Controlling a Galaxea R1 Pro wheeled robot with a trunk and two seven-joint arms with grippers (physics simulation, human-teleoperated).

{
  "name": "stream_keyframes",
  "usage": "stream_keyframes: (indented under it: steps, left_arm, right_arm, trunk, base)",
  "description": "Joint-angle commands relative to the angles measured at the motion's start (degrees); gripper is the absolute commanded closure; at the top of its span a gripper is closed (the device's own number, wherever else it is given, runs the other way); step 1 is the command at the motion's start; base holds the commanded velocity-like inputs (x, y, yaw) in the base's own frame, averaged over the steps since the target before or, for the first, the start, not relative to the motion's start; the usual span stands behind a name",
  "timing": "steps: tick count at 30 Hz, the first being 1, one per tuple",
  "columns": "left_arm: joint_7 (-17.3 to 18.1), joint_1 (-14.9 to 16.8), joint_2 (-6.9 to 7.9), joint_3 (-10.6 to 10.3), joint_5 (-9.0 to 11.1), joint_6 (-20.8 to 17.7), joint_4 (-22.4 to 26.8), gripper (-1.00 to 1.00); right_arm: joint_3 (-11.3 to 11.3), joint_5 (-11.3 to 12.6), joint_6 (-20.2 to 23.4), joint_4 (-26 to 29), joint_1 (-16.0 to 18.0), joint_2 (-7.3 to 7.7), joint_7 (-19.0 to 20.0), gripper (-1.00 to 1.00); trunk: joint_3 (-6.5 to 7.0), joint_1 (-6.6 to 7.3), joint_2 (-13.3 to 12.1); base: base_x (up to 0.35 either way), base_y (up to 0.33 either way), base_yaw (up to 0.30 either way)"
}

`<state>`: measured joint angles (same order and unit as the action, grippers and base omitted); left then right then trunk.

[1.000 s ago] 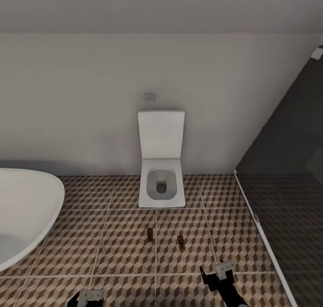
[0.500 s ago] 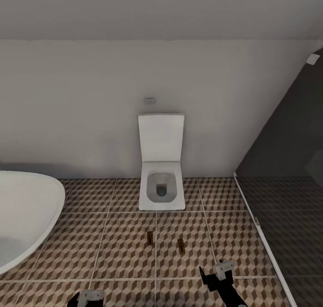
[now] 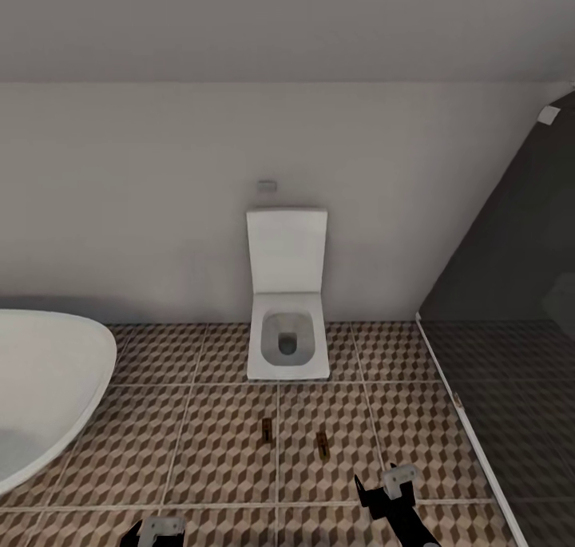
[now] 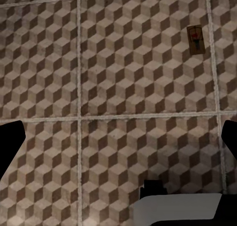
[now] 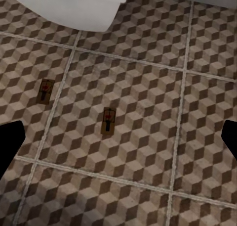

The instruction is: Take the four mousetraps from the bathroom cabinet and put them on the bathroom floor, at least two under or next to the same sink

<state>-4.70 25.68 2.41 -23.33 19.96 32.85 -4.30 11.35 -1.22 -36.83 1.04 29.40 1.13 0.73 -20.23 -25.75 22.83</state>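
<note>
Two mousetraps [image 3: 267, 429] [image 3: 323, 445] flat on bathroom floor [image 3: 216, 451] before toilet [image 3: 287, 347]; left pincer [image 4: 118, 142] and right pincer [image 5: 118, 142] both spread open, empty

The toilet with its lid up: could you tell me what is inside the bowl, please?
The toilet stands open, lid raised against the wall. Inside the bowl only a grey basin with a darker drain opening shows. No mousetrap is in it; two mousetraps lie on the bathroom floor in front.

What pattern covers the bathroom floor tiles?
Brown, beige and white 3D cubes on the bathroom floor, clearest in the right wrist view.
</note>
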Motion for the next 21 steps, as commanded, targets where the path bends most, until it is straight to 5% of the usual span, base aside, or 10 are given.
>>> stream_keyframes:
  steps: [1,21]
  left_arm:
    - [-0.22,0.07,-0.04,-0.49,0.17,0.29,-0.19,-1.0]
    - [-0.22,0.07,-0.13,-0.49,0.17,0.21,-0.19,-1.0]
  right_arm:
    - [-0.01,-0.11,-0.17,-0.05,0.04,0.0,0.07,-1.0]
    - [-0.01,-0.11,-0.11,-0.08,0.04,-0.07,0.13,-1.0]
  trunk:
    - [0.01,-0.03,0.09]
    - [1.82,-0.03,0.09]
  base:
    - [0.0,0.0,0.0]
    - [0.0,0.0,0.0]
